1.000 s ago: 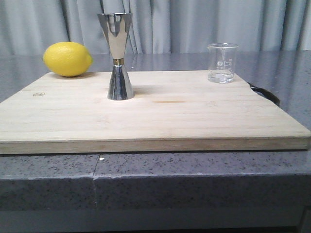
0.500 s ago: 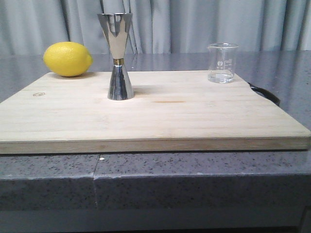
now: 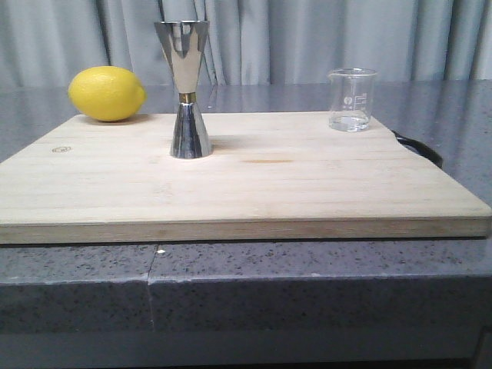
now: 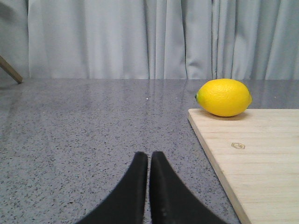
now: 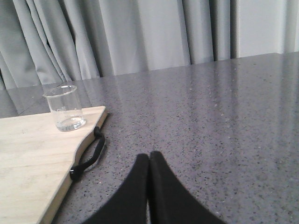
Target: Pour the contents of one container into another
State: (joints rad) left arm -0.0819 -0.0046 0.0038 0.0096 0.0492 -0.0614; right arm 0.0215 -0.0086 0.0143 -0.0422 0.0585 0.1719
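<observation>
A small clear glass beaker [image 3: 352,100] stands upright at the far right corner of the wooden board [image 3: 254,184]; it also shows in the right wrist view as the beaker [image 5: 64,108]. A tall steel hourglass jigger [image 3: 187,88] with a brass band at its waist stands upright left of the board's middle. My left gripper [image 4: 149,156] is shut with nothing in it, low over the grey counter left of the board. My right gripper [image 5: 149,155] is shut and empty over the counter right of the board. Neither gripper shows in the front view.
A yellow lemon [image 3: 107,93] rests at the board's far left corner, seen too as the lemon [image 4: 224,97]. A black handle loop [image 5: 88,158] hangs off the board's right edge. Grey speckled counter [image 3: 246,284] surrounds the board; grey curtains hang behind.
</observation>
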